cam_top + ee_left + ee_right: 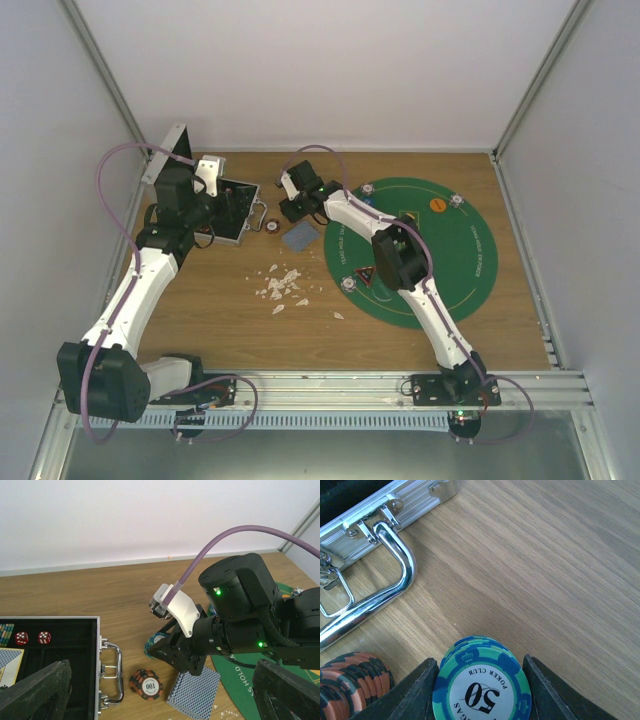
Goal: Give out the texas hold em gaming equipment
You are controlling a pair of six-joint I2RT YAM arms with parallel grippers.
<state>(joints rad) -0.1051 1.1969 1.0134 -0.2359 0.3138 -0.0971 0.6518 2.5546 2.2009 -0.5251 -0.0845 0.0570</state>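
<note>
Above the open aluminium case [100, 645], the left gripper [161, 692] is held with jaws wide apart. On the table [545, 555], the blue-green 50 chip stack [481, 692] is flanked by the right gripper [479, 677]; clamping cannot be told. Lower chips could be spilled by a shallow grip.

A: Place type?
B: Robot lab cell. Plain white panel walls [300, 70], aluminium frame posts [105, 75], wood-grain counter [220, 320].
A: Anything else?
B: Two white-and-black robot arms [140, 285] bolted to a slotted metal rail [330, 385], with looping purple cables [99, 180].
</note>
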